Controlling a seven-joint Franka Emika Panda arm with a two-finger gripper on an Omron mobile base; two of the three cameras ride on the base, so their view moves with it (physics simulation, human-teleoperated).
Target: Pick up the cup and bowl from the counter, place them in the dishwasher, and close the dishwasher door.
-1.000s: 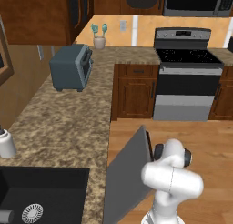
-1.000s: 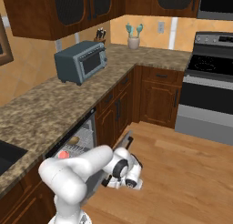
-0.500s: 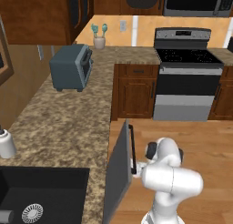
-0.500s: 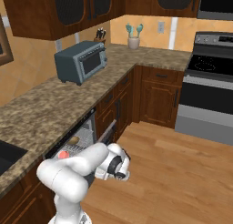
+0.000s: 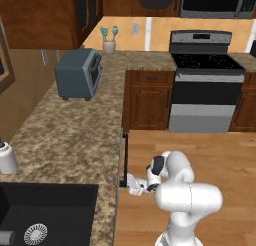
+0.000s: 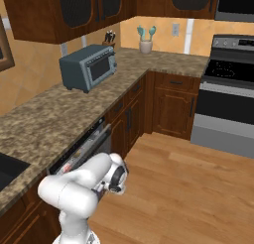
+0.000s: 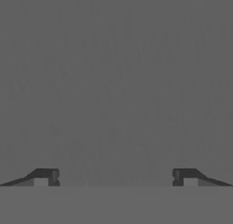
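- Closest in, the end effector (image 5: pixel 130 183) is held low beside the surface (image 5: pixel 70 140), with its jaws spread wide and nothing between them; in the hand view both fingertips (image 7: pixel 45 176) are seen far apart in front of a flat grey face.
- That grey face is judged to be the dishwasher door (image 5: pixel 123 157), met flat-on rather than gripped, since a wide open hand gives a broad push against a panel.
- The door is seen edge-on and nearly upright under the lip of the surface; from the right a narrow dark slit (image 6: pixel 74 156) is left at its top, so the closing step is judged almost done but not finished.
- The cup and bowl can be only partly made out; they are judged to lie inside the dishwasher behind the door.
- Little travel is left before the door reaches the cabinet front, so only a short, straight push is called for; a skewed push could slide the fingers off the panel's edge.
- Behind the arm, the wooden floor (image 5: pixel 215 150) is left free for backing away.
- A sink (image 5: pixel 45 215) and a white jar (image 5: pixel 6 159) are set on the near surface, apart from the door.
- Farther along stands a toaster (image 5: pixel 77 75), then a pot of utensils (image 5: pixel 108 45) in the corner and the stove (image 5: pixel 205 90) at the far wall, all well apart from the work.
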